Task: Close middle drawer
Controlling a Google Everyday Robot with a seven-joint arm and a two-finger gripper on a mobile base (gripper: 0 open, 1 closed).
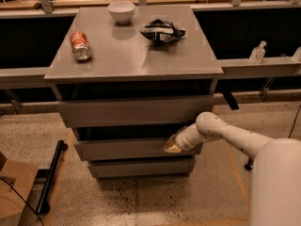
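Matte-grey middle drawer [127, 149], slightly open midway down the table [127, 55], likely light and free-sliding; handleless, so push its flat front, where my gripper [172, 146] rests, fingers drawn together.

Warm, dim light from overhead; soft glare on the cabinet top [127, 55] well above the gripper [172, 146], which sits against the middle drawer [122, 149], deep shadow just above it

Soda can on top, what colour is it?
The can is red, camera view; gripper at the middle drawer front.
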